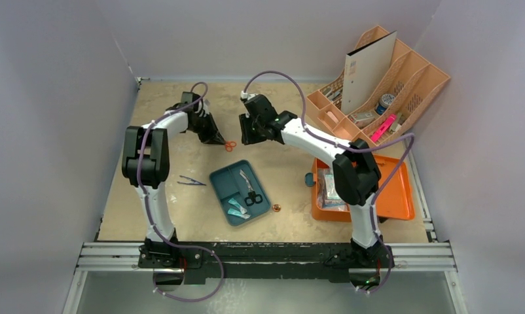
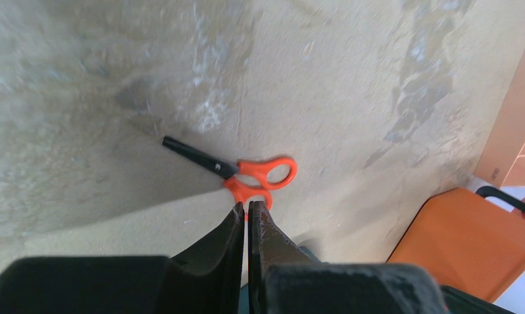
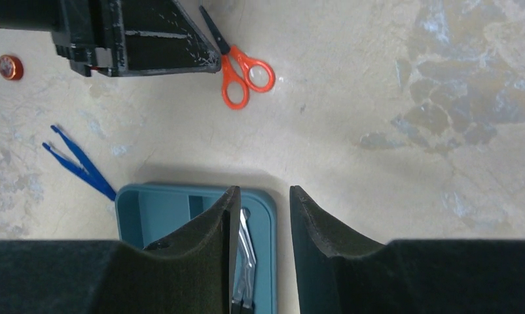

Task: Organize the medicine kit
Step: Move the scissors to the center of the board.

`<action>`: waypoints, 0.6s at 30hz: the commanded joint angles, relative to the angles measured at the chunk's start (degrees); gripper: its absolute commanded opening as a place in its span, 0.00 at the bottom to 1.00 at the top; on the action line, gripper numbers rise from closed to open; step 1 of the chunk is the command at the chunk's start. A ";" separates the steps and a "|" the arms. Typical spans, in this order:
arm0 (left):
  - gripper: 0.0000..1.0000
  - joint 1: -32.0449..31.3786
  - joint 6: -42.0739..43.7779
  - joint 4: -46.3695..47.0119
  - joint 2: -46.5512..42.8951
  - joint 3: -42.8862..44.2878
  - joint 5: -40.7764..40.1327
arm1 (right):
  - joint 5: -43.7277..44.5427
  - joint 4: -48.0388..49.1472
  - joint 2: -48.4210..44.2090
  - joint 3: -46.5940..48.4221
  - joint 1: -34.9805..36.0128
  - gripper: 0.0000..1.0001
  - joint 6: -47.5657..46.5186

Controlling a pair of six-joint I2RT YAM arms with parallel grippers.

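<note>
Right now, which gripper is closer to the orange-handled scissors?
Left. The left gripper has its closed tips right at the handle loop of the orange-handled scissors. The right gripper, open, hangs apart on their other side, with bare table between.

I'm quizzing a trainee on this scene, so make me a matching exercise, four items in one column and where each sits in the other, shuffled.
1 orange-handled scissors
2 black-handled scissors
3 blue tweezers
4 medicine kit

A in the teal tray
B on the table, left of the tray
C on the table's right side
D at the left gripper's tips

Pairs: 1-D, 2-A, 3-B, 4-C.
</note>
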 commanded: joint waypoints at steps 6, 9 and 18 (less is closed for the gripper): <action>0.00 0.53 1.33 0.26 3.06 6.76 -4.27 | -1.53 -0.78 7.83 10.79 -0.69 0.36 -1.84; 0.00 0.57 2.62 -0.24 3.97 7.43 -6.57 | -1.35 -1.53 10.41 13.50 -0.70 0.36 -1.98; 0.00 0.57 4.25 -1.54 7.35 9.47 -8.02 | -0.67 -2.28 17.56 19.96 -0.66 0.35 -1.47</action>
